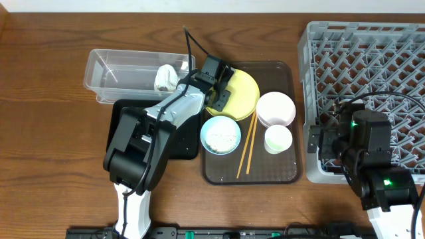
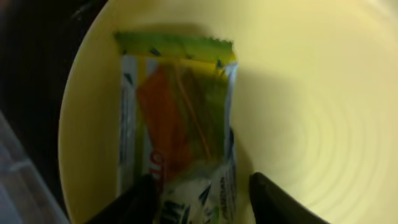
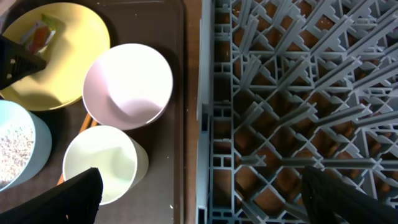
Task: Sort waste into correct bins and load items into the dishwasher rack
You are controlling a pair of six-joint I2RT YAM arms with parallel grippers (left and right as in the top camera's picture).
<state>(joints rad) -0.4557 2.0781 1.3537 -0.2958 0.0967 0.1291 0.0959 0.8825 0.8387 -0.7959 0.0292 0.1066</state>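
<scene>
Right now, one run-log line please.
left jaws: open, straddling snack wrapper on yellow plate | right jaws: open, empty, at dishwasher rack | napkin in clear tub

Overhead looks straight down; the 2 wrist views look down close, sharing the yellow plate [image 2: 298, 93].

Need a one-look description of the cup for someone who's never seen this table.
Find the big grey rack on the right; the brown tray lies just left of it. On the tray's rack-side half, between chopsticks and rack, the cup stands nearer the robot than the pale bowl. It is the smallest round vessel there, white and empty.
</scene>
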